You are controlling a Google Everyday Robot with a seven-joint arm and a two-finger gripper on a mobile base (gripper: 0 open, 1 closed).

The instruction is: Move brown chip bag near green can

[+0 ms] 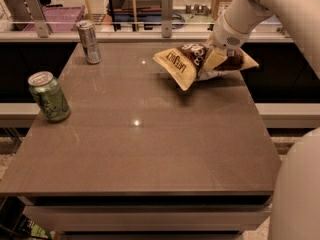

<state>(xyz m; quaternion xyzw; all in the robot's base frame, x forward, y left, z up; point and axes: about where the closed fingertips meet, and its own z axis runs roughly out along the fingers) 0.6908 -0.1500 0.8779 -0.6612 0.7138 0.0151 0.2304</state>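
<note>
My gripper (214, 59) is in the upper right of the frame, clamped on the middle of the brown chip bag (181, 64). The bag hangs just above the desk (150, 154), long axis roughly left-right. The green can (49, 96) stands well apart at the desk's left edge, and I am lifting the bag nearly straight up.
</note>
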